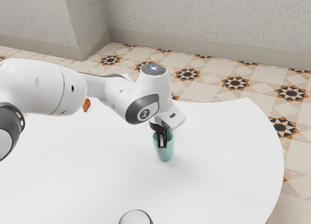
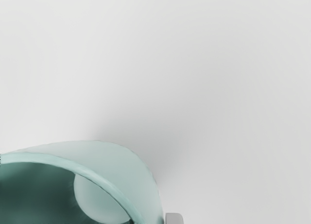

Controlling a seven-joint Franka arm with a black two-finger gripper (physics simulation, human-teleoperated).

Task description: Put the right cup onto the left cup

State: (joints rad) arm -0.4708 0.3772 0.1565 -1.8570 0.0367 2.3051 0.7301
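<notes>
- At the exterior view's left, reaching in over the white table: the arm. Swing it smoothly, with enough height for whatever hangs beneath.
- Towards the bottom of the exterior view, cut off by its border: a round, rimmed thing, perhaps the second cup. Too little in sight to name it surely; check before choosing a path.
- Over the middle of the table, more towards the curved edge: the gripper, pointing down. Jaws apparently pinching one side of the cup wall, one finger inside, one outside. Keep the squeeze firm but modest; a thin wall, gripped on one side only, may swivel or tip.
- Beneath and around that inner finger: the teal cup, mouth up, roughly upright. Base perhaps on the table, perhaps just clear; cannot tell. Cannot settle whether to call it the right cup or the left. If the one to move, raise straight up, carry level, centre base over the other's mouth, lower slowly and let go only once seated.
- Surface, left to right: near the far edge, just by the arm, a small orange thing; then smooth white top, soft shadow beside the cup, rounded end.
- Room, left to right: a speckled pillar, a matching wall with plain skirting, patterned floor tiles beyond the curved edge.
</notes>
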